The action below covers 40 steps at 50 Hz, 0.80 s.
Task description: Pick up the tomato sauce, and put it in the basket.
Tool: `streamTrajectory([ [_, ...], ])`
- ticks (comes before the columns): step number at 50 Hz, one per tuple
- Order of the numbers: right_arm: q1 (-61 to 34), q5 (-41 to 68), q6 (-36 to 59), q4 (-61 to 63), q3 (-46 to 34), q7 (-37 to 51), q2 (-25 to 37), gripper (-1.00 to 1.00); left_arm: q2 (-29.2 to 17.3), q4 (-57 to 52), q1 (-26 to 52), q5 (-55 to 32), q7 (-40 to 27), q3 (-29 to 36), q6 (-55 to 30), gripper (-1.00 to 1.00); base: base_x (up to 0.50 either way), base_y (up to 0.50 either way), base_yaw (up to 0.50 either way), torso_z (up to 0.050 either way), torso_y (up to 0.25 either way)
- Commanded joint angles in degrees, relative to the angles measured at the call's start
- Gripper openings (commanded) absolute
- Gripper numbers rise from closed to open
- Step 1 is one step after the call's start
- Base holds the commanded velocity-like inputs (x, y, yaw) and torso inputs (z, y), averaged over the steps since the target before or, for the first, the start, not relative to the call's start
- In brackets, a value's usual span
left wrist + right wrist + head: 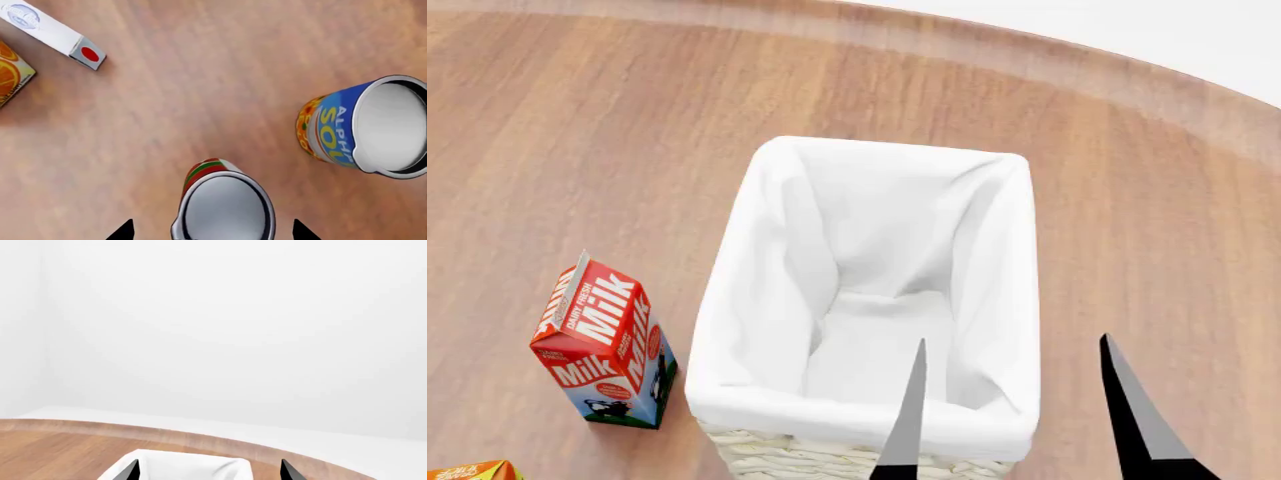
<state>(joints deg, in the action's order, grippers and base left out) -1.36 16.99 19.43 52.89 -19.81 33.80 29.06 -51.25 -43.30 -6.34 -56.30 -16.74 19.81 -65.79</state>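
The step in hand is the approach to the pickup; nothing is held yet. In the left wrist view the left gripper (213, 232) hangs directly over the tomato sauce can (223, 202), which stands upright on the wooden table (200, 100), its red-and-green label just showing beneath the silvery top. The two dark fingertips (123, 231) show either side of the can's rim, apart and not touching it, so the claw is spread with the can between. A blue-and-orange soup can (360, 130) stands nearby, apart from the target; a white box with a red dot (53, 32) and an orange juice carton (10, 75) lie further off. The head view does not show the tomato sauce can. It shows the basket (868, 300), lined in white cloth and empty, with a milk carton (605, 345) standing just to its left. The right gripper (1014, 420) is held at the basket's near right edge, its fingers spread and holding nothing. The next move, as I judge it, calls for lowering the left claw squarely around the can, closing, then lifting well clear of the soup can before carrying it to the basket.
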Motion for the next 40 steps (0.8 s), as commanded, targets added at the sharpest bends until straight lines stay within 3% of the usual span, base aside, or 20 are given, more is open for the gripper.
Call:
streamTrajectory([
  [1,-0.11,-0.76,-0.65,-0.26,1.28,-1.4,-1.01,1.0,1.83,1.65,0.19,2.11,3.6,0.63,1.77,1.0,0.0,0.0,0.0,0.0,0.0],
  [23,-0.14,-0.36,-0.94,-0.62,1.32,-1.01,-0.62,1.0,3.58,4.97,2.56,6.21,4.9,5.48,2.16,1.0,0.0,0.0,0.0,0.0,0.0],
  [36,-0.32,-0.39,-1.0,-0.85,0.9,-0.86,-0.58,1.0,3.49,8.54,2.94,11.57,7.69,9.07,6.47,1.0,0.0,0.0,0.0,0.0,0.0],
  [37,-0.33,-0.43,-1.07,-0.92,0.81,-0.87,-0.6,1.0,3.43,8.13,2.82,11.34,7.39,8.87,6.32,-1.0,0.0,0.0,0.0,0.0,0.0],
  [40,-0.4,-0.45,-0.92,-0.79,0.69,-0.78,-0.57,1.0,3.33,8.46,2.76,12.04,7.77,9.38,7.0,-1.0,0.0,0.0,0.0,0.0,0.0],
])
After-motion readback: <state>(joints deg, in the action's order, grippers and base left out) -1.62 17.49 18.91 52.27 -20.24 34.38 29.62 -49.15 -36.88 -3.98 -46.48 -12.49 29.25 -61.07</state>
